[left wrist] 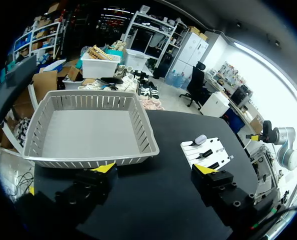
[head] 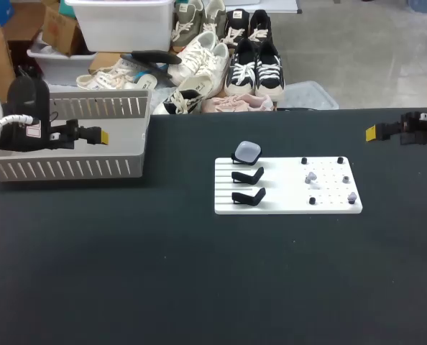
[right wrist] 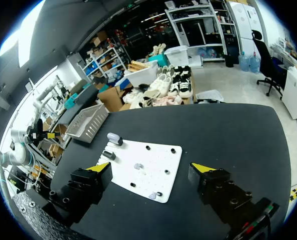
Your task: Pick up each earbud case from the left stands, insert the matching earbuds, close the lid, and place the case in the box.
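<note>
Black table (head: pixel 127 287) carries everything. The grey slatted box (head: pixel 62 169) is at its left side; from the left wrist view I see no case inside it, though in the head view my left arm crosses part of its interior. The white board (head: pixel 285 205) lies mid-table, well apart from the box. Left gripper (left wrist: pixel 155 172) hangs over the table just at the box's near wall, fingers spread wide, nothing between them. Right gripper (right wrist: pixel 151 170) is off at the table's right side, well clear of the board, likewise spread and holding nothing. Three black stands (head: pixel 248 195) run in a row on the board's left half. One pale earbud case (head: pixel 246 151) sits on the far stand; the two nearer stands bear nothing. Small pale earbuds (head: pixel 310 176) lie among the black pegs on the board's right half. Judgement: the step in hand is the pick-up of this one case, not yet begun, since neither gripper is near it. The next move calls for the left arm to cross from the box to the far stand and close on the case's sides without fouling the neighbouring stand, lifting it clear so the right arm can bring an earbud. Hard to make out: whether the case lid is up or down, how many earbuds there are, and which way they lie; they are too small in every view.
</note>
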### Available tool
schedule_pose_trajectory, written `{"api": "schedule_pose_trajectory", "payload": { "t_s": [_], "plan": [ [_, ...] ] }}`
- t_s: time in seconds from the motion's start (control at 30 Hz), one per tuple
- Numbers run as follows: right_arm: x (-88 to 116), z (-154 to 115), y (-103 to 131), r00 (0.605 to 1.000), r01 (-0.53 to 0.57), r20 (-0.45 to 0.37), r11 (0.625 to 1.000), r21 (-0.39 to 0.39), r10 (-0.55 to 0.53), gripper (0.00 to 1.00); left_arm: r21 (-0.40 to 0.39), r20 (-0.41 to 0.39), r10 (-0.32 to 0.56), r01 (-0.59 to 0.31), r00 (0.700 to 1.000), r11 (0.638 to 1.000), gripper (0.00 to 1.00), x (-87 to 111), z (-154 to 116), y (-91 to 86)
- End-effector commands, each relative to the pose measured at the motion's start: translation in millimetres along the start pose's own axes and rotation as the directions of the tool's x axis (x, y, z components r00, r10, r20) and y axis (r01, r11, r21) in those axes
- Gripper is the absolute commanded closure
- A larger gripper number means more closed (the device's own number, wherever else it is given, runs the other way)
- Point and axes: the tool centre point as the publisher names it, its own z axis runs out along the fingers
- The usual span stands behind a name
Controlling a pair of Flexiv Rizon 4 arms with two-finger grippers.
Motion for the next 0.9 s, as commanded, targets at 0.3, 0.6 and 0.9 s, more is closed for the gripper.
{"api": "schedule_pose_trajectory", "payload": {
  "t_s": [0.3, 0.6, 0.9],
  "plan": [
    [0, 0, -1, 1.000, 0.001, -0.001, 1.000, -0.001, -0.001, 0.00, 0.011, 0.023, 0.173, -0.173, 0.985, 0.985, 0.00, -23.3, 5, -11.8],
    [0, 0, -1, 1.000, 0.001, -0.001, 1.000, -0.001, -0.001, 0.00, 0.103, 0.081, 0.385, -0.392, 0.919, 0.914, 0.00, -52.6, 18, -37.6],
    [0, 0, -1, 1.000, 0.001, -0.001, 1.000, -0.001, -0.001, 0.00, 0.235, 0.152, 0.622, -0.639, 0.768, 0.732, 0.00, -64.6, 44, -67.5]
  ]
}}
